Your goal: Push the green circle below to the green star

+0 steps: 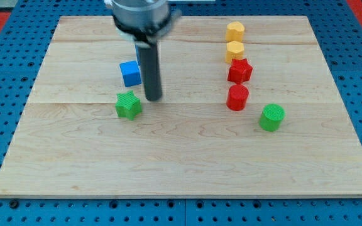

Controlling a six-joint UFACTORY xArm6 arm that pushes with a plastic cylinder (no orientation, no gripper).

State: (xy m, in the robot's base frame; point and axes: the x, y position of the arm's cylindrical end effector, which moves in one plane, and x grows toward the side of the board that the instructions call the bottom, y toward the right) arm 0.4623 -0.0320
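Observation:
The green circle is a short cylinder at the view's right, below the red blocks. The green star sits left of centre. My tip is on the board just right of and slightly above the green star, beside the blue cube. The tip is far to the left of the green circle and touches neither green block.
A column of blocks stands at the upper right: a yellow block, a second yellow block, a red star and a red circle. The wooden board lies on a blue pegboard.

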